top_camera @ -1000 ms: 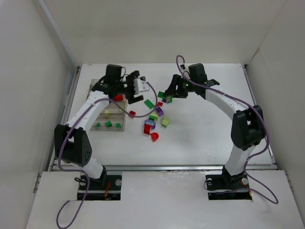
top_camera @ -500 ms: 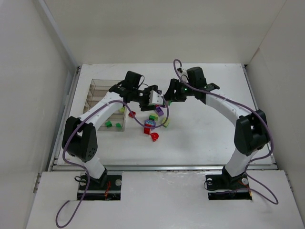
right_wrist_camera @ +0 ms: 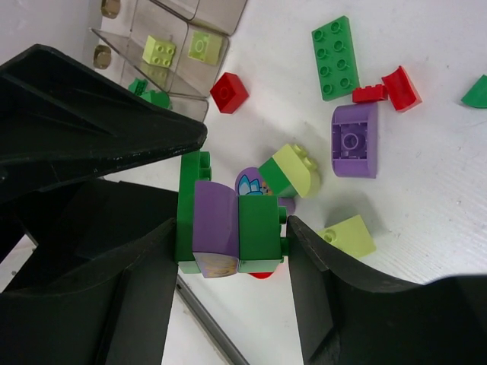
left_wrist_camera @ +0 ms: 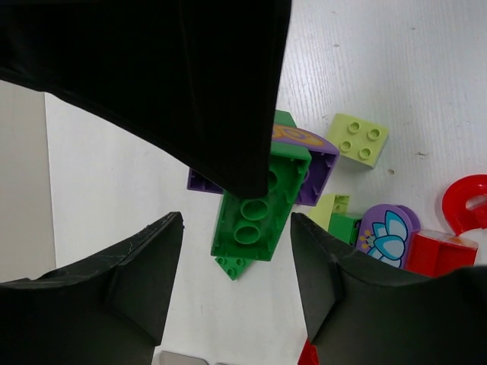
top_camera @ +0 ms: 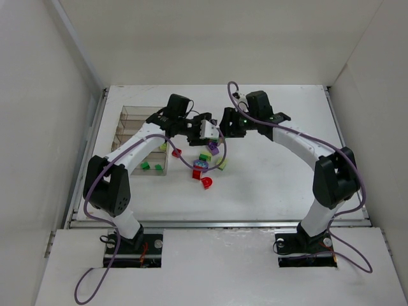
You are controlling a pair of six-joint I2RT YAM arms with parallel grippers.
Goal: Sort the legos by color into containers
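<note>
right gripper (right_wrist_camera: 232, 228) clamped on a green-purple stack (right_wrist_camera: 217, 228), held over the loose legos (top_camera: 205, 164) mid-frame in top view; left gripper (left_wrist_camera: 236, 220) faces it from the left, jaws apart, straddling the stack's green brick (left_wrist_camera: 255, 217) with a gap each side, gripping nothing; brick's long axis runs up the left wrist frame, between the fingers; likely next: pinch, pull apart; box (top_camera: 127, 121) sits left of centre, left arm nearer; bare table (top_camera: 280, 172) to the right, pile close below.
</note>
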